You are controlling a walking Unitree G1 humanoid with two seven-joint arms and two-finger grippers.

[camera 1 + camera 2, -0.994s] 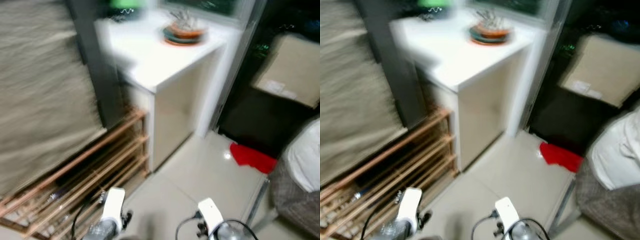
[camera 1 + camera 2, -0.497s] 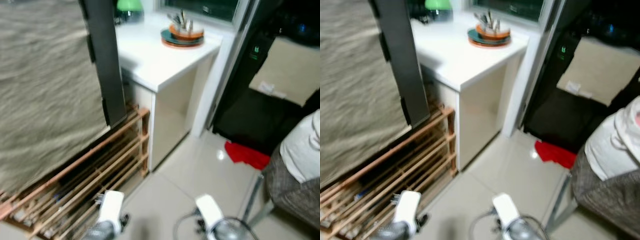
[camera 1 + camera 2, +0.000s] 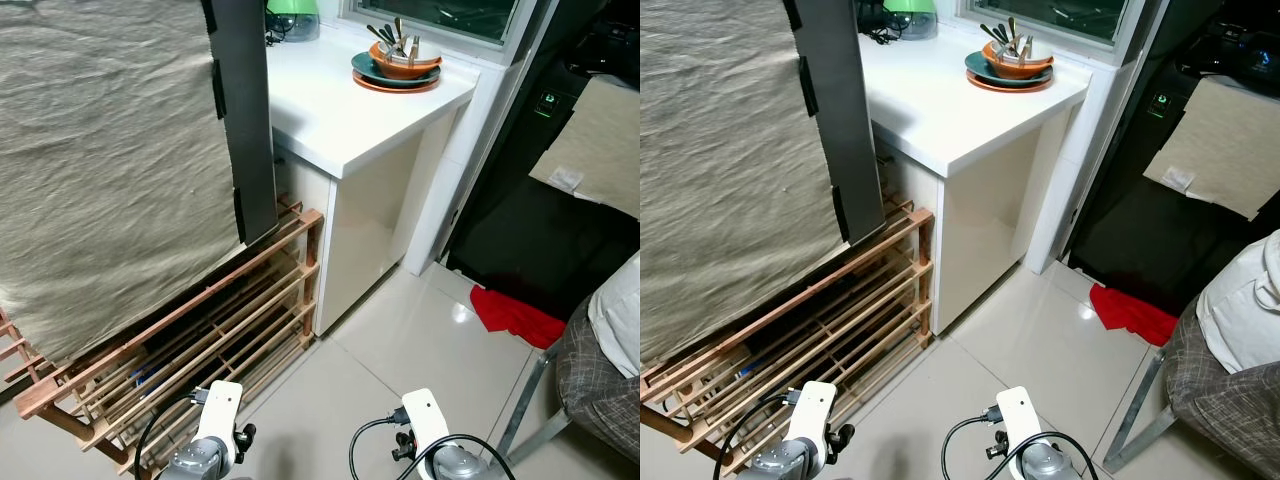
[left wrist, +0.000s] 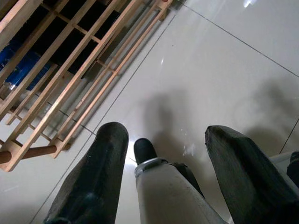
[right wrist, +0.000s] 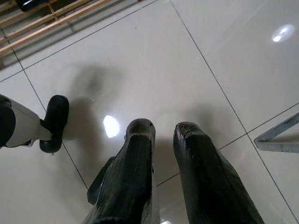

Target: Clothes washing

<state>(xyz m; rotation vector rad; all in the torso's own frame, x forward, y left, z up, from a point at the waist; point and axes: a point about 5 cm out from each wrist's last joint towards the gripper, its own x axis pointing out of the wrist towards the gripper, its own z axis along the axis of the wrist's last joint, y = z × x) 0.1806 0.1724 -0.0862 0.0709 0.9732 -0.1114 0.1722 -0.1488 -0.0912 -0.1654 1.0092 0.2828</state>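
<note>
A red cloth (image 3: pixel 515 315) lies crumpled on the glossy floor tiles, by the dark doorway on the right. A white garment (image 3: pixel 1240 325) rests on a grey chair at the right edge. Both arms hang low at the bottom of the eye views, the left arm (image 3: pixel 217 425) and the right arm (image 3: pixel 428 430), well short of the red cloth. My left gripper (image 4: pixel 166 135) is open over bare tile, with my own foot (image 4: pixel 145 150) below it. My right gripper (image 5: pixel 164 130) is slightly open, holding nothing, pointing at the floor.
A white counter (image 3: pixel 350 120) carries stacked bowls with utensils (image 3: pixel 398 62). A slatted wooden rack (image 3: pixel 200 330) stands at the left under a beige sheet (image 3: pixel 100 160), beside a dark panel (image 3: pixel 245 110). The grey chair (image 3: pixel 600 385) has a metal leg (image 3: pixel 520 410).
The camera has swung and steadied, so the blur is gone and the counter and rack sit further right in the picture. Both arms still hang low as before.
</note>
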